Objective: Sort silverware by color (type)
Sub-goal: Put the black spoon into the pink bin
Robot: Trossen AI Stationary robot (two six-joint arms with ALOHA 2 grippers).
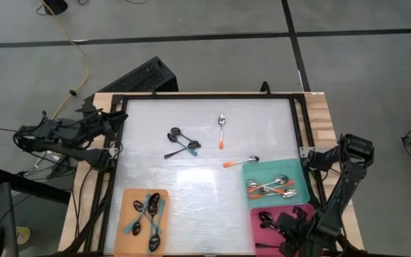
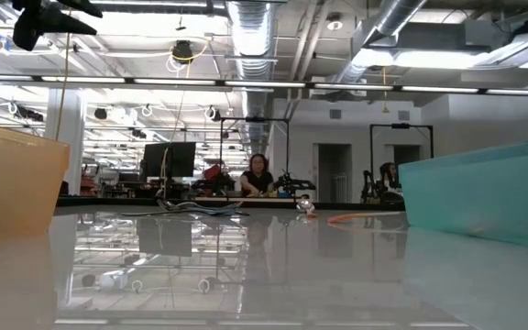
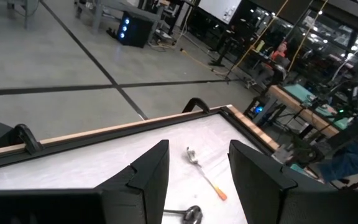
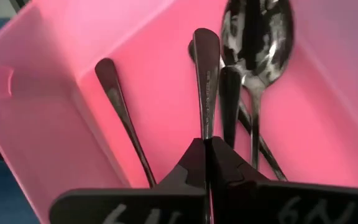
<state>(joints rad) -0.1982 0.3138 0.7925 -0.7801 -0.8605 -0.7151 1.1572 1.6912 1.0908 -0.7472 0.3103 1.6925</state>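
My right gripper (image 4: 205,144) is shut on a plain metal spoon (image 4: 205,81) over the pink tray (image 4: 42,112), where several other metal spoons (image 4: 257,37) lie. In the high view it hangs at the table's near right (image 1: 285,227). My left gripper (image 3: 197,180) stands open at the table's left edge (image 1: 118,125), holding nothing. Loose on the table lie two orange-handled spoons (image 1: 221,132) (image 1: 241,163) and a small pile of black and teal-handled spoons (image 1: 182,143). My right gripper pinches the metal spoon's handle (image 4: 205,127) between its two fingertips, coming from above and slanting down. The fingers lie along the handle, whose broad free end (image 4: 205,40) sticks out beyond them. The fingers hide the bowl end. Whether the spoon touches the tray floor cannot be told.
The orange tray (image 1: 128,200) at the near left holds teal-handled spoons. The teal tray (image 1: 302,175) at the right holds orange-handled spoons, just beyond the pink tray (image 1: 257,239). A black frame (image 1: 205,96) rims the white tabletop. A person (image 2: 258,174) sits far off in the room.
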